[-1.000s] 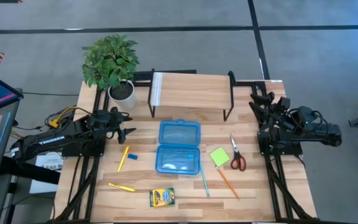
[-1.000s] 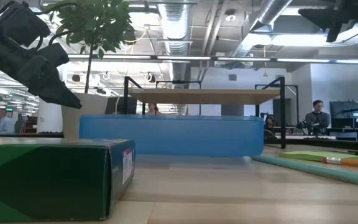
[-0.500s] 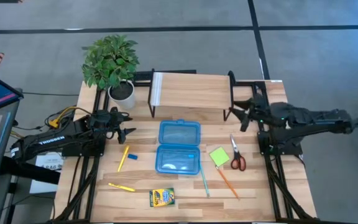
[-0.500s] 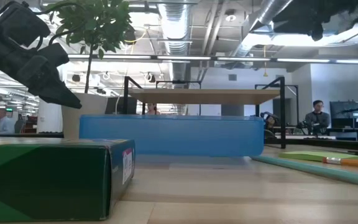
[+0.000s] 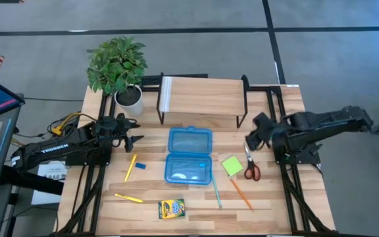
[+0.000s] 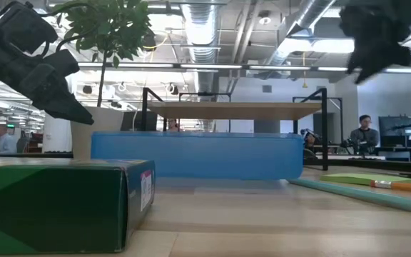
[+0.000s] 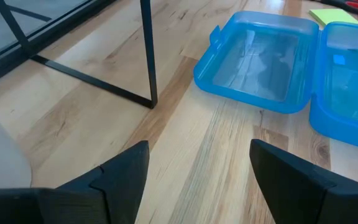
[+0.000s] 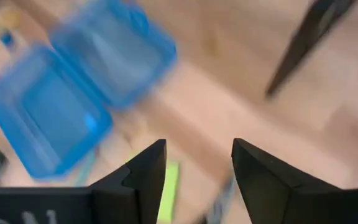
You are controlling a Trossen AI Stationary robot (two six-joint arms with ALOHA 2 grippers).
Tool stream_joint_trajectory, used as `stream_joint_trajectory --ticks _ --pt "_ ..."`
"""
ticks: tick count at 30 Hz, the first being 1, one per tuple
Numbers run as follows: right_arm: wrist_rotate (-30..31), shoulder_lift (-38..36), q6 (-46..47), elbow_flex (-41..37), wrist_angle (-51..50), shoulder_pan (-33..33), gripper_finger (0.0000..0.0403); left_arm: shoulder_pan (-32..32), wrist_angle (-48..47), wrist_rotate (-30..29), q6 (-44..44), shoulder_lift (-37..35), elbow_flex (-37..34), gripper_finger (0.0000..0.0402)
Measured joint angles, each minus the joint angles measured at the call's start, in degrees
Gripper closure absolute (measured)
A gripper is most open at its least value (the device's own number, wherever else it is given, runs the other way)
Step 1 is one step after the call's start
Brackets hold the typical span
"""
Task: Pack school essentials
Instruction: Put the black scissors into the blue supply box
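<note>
A wooden table (image 5: 268, 197) is seen from above, with a low wooden shelf on a black metal frame (image 5: 202, 97) at its far edge and a potted green plant (image 5: 117, 66) at the far left corner. At the centre lies a blue translucent hinged case (image 5: 189, 155), opened flat with both halves facing up; in the low view it is shown as a long blue wall (image 6: 195, 155). The left gripper (image 5: 135, 138) is held over the table to the left of the case, fingers spread wide and holding nothing — the gap is plain in the left wrist view (image 7: 197, 180). The right gripper (image 5: 250, 141) is moving down toward the handles-away end of the red-handled scissors (image 5: 251, 163), its fingers parted and empty, as shown in the right wrist view (image 8: 197, 177). The yellow-green crayon box (image 5: 171, 209) is placed near the front edge, below the case. A lime-green sticky-note pad (image 5: 232, 165) lies just right of the case, beside the scissors. A teal pencil (image 5: 216, 191) and an orange pencil (image 5: 241, 193) lie in front of the pad, apart from each other. Left of the case are found two yellow pencils — one (image 5: 130, 167) near the left gripper, one (image 5: 128, 197) nearer the front — and a tiny blue eraser (image 5: 140, 166) just beside the first.
</note>
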Motion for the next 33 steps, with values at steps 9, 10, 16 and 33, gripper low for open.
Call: stream_joint_trajectory --ticks 9,10,16,33 --pt "-2.44 9.29 20.79 0.0 -6.81 14.82 0.0175 0.02 0.0 0.01 -0.01 0.01 0.0 0.0134" --pt "-2.74 10.41 22.73 0.0 -6.84 16.24 0.0173 0.02 0.0 0.01 0.01 0.0 0.0 0.0134" --pt "-6.88 17.76 31.73 0.0 -5.87 22.7 0.0151 0.01 0.0 0.01 -0.01 0.01 0.0 0.0134" --pt "-9.52 31.31 43.67 -1.01 2.46 28.62 0.0144 0.02 0.0 0.0 -0.01 0.01 0.0 0.0134"
